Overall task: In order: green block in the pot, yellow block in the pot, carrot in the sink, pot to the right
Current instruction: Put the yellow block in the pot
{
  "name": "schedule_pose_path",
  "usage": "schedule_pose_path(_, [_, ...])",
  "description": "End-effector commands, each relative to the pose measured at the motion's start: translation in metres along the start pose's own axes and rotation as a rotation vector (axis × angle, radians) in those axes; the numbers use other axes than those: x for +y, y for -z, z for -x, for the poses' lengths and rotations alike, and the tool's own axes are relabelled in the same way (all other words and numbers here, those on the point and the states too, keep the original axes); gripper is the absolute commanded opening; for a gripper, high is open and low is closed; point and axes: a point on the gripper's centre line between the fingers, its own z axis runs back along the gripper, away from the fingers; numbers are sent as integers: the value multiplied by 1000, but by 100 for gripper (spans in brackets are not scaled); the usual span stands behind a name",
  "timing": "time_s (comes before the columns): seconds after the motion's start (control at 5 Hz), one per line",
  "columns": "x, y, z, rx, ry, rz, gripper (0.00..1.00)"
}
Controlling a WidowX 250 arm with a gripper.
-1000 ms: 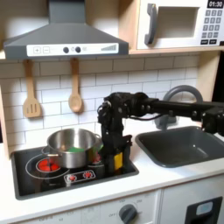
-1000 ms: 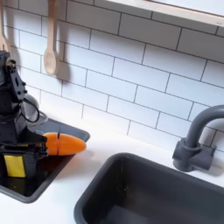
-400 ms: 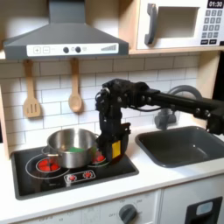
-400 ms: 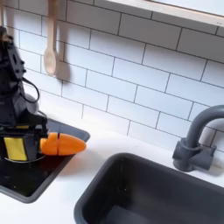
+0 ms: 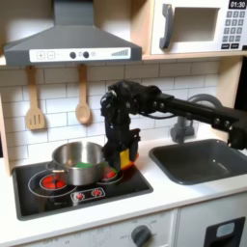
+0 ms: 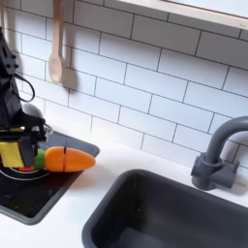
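White bench [image 5: 193, 198] in front, dark grey sink [image 5: 201, 160] sunk into it on the first exterior view's right. Black cooktop [image 5: 68, 188] on the first exterior view's left, carrying the steel pot [image 5: 79, 161] with the green block [image 5: 85, 165] inside. Just beside the pot's right rim in the first exterior view, the gripper [image 5: 123, 154] clamped on the yellow block [image 6: 12, 153], lifted clear of the cooktop. Orange carrot [image 6: 66, 159] lying on the cooktop's corner, close beside the held block in the second exterior view. Behind, wooden spoons [image 5: 83, 99] hanging on white tile.
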Motion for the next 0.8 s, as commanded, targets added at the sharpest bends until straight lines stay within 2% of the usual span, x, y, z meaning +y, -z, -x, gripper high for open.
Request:
schedule_pose_path(0.0, [9,-15,-15,-34,-15,7,0])
schedule_pose_path(0.2, [12,-15,-20,-41,-33,15,0])
schedule_pose_path(0.4, [13,-17,-23,-47,-36,8,0])
schedule_pose_path(0.6, [17,-11,-24,-31,-50,7,0])
